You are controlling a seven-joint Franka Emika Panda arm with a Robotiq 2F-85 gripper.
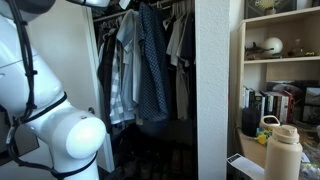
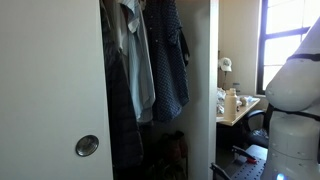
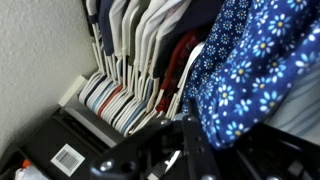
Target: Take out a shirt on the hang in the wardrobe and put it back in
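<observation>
**Shirt on rail, grip unclear**

Shirt (image 1: pixel 150 70) hangs on the rail inside the wardrobe (image 1: pixel 216 90), packed in with the other shirts and just beside a plain pale blue shirt (image 1: pixel 122 85) (both exterior views agree). In the wrist view the gripper (image 3: pixel 190 150) sits at the bottom edge, dark and blurred, with the blue patterned cloth right up against it. How far the jaws are apart, and whether they pinch the cloth, can't be told. A row of hangers (image 3: pixel 125 95) lies beside it.

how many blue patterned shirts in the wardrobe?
1: the shirt hangs between a plain pale blue shirt and off-white shirts. Others may be hidden behind the packed clothes.
</observation>
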